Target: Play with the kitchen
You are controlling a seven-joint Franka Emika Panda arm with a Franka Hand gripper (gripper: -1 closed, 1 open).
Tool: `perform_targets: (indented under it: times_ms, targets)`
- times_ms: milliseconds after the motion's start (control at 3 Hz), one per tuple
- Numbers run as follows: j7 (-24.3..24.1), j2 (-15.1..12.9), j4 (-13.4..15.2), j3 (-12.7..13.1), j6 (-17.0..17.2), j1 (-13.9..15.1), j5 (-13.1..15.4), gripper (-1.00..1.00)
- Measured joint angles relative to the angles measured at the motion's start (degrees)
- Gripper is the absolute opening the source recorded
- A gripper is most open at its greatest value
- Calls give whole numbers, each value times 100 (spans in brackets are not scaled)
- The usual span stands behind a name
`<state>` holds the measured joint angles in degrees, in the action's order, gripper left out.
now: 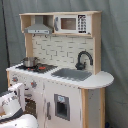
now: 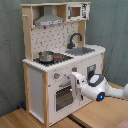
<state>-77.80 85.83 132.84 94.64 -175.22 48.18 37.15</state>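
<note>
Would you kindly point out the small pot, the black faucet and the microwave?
small pot (image 2: 46,56), second exterior view, on its metal side wall.
black faucet (image 1: 83,59), first exterior view, on its curved spout.
microwave (image 1: 69,23), first exterior view, on its door window.

A grey-green fabric curtain (image 1: 115,45) hung in soft folds across the back of the scene in both exterior views. In the second exterior view, a light wooden tabletop (image 2: 30,119) formed the base, evenly lit.
</note>
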Motion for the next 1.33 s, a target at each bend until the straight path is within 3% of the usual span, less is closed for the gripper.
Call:
perform_targets:
  times_ms: [333,667,1000,1333]
  targets:
    - [-277,0,1,10,91,19,-2,100]
    - [-285,0,1,10,96,19,-2,-100]
    - [-336,-7,42,75,438,-196,0,-100]
    - [-355,-94,161,156,837,-632,-7,-100]
